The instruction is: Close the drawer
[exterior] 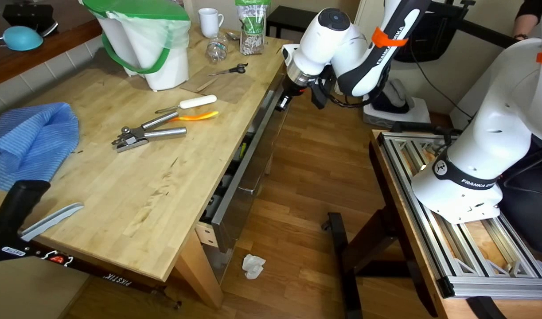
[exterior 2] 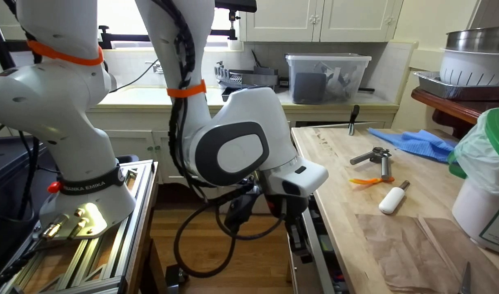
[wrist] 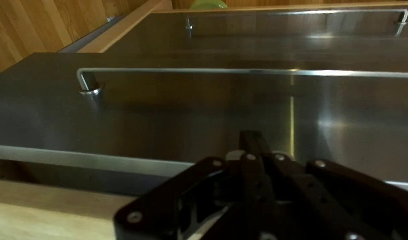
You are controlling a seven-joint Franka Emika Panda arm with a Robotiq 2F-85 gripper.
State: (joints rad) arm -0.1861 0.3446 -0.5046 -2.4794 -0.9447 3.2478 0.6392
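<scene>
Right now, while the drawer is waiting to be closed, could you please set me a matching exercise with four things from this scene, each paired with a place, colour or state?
Things:
1. Drawer
2. Bucket lid
3. Striped cloth
4. Crumpled white scrap

Place, colour or state:
A. on the wooden floor
B. blue
C. partly open
D. green

Right pairs: 1-C, 2-D, 3-B, 4-A.
</scene>
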